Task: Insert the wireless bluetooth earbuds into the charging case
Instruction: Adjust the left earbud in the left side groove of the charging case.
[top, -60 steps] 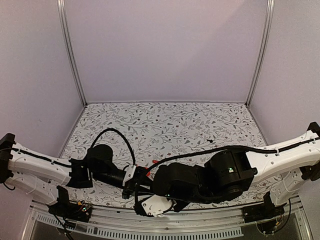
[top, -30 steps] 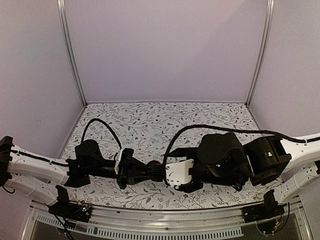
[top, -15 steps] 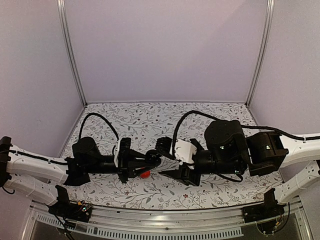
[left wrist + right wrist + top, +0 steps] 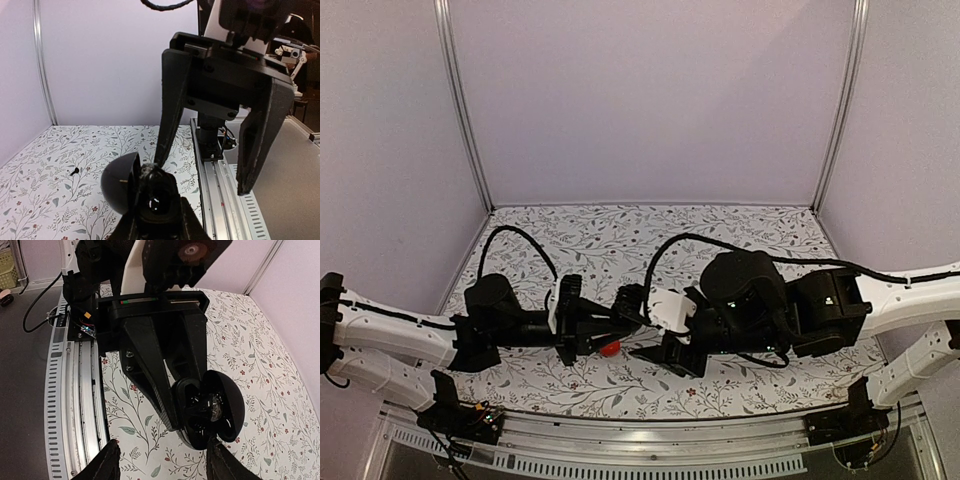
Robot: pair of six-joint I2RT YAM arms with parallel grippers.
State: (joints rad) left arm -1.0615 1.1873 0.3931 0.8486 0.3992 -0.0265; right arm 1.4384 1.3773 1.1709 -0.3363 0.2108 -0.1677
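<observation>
My left gripper (image 4: pixel 620 322) is shut on the black round charging case (image 4: pixel 150 200), holding it above the floral table with its lid (image 4: pixel 119 182) swung open. The case's dark hollows (image 4: pixel 207 410) show in the right wrist view. My right gripper (image 4: pixel 638 325) faces it, open with nothing between its fingers. One right finger (image 4: pixel 167 125) reaches down to the case's rim and the other (image 4: pixel 255 145) stands apart over the rail. A bright red round thing shows just below the left gripper. A tiny black earbud (image 4: pixel 75 171) lies on the table farther back.
A metal rail (image 4: pixel 220 200) runs along the table's near edge, beside the arm bases. Pale walls with metal corner posts (image 4: pixel 460 110) close in the back and sides. A black cable (image 4: pixel 520 245) loops over the left arm.
The right arm has risen and shifted a little toward the back. The left gripper and the case have risen and moved sideways.
</observation>
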